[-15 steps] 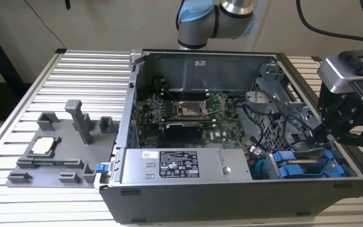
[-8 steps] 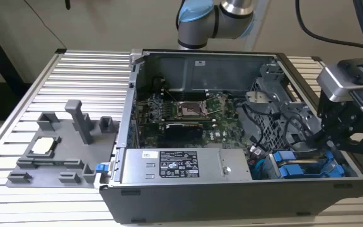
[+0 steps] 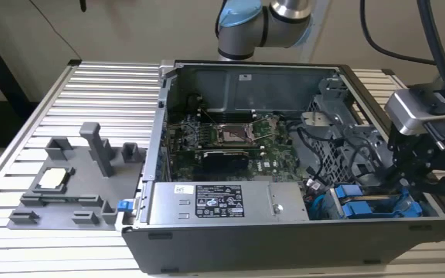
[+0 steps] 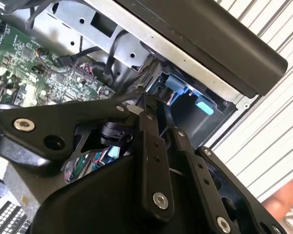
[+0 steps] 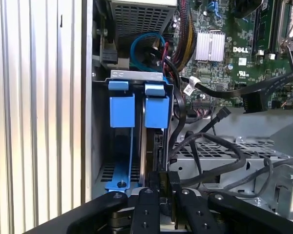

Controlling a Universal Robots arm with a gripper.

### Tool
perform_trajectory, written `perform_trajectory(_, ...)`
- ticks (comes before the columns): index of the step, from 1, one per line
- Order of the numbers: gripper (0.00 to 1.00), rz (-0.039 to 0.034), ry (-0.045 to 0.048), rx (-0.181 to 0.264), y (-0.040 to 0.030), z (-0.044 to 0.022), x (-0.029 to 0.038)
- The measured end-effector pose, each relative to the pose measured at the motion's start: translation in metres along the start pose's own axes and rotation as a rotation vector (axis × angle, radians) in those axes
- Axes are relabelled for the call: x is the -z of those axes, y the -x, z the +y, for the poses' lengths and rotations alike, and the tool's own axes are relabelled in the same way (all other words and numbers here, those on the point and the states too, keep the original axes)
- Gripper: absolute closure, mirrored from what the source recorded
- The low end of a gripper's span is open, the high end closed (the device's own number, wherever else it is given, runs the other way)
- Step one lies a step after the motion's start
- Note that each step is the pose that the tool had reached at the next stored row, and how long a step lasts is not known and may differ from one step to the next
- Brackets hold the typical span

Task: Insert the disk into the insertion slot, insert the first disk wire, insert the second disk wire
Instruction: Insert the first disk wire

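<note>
Honestly, the nearest action is at about 4 o'clock in the exterior view, where the gripper [image 5: 164,181] hangs over the front corner of the open PC case [image 3: 284,246], right at the insertion slot [image 5: 136,74]. In the first wrist view its fingers [image 5: 174,183] look nearly closed, and I can't make out whether there's anything between them. They sit just at the end of the disk [image 5: 156,114], and I can't tell if they're touching it or a hair off. The disk stands on edge inside the slot, its blue front level with the other blue carrier [image 5: 122,107] just beside it, both under the same grey metal bracket. A bunch of black cables [image 5: 210,146] loops close by on the board side. At 6 o'clock a silver power supply [image 3: 284,202] with a label lies along the case's front wall. Around 8 o'clock, outside the case on the slatted metal table [image 3: 99,92], there's a dark grey fixture tray [image 3: 91,191] with upright posts and a small pale square part [image 3: 55,178] on it. Further in, the green motherboard [image 3: 222,136] fills the middle of the case. Way back at 12 o'clock is the arm's grey-and-blue joint [image 3: 261,26].
</note>
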State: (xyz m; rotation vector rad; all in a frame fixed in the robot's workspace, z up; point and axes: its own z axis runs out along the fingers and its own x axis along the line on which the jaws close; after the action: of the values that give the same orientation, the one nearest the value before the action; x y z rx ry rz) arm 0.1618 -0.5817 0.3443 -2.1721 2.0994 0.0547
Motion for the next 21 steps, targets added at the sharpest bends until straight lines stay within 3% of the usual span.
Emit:
perform_trajectory(3, 0.81, 0.0003, -0.0111, 0.001, -0.0002, 0.0002, -0.0026)
perform_trajectory(21, 0.81, 0.0066, -0.0174, -0.056, 0.0001, 0.0032, -0.0050)
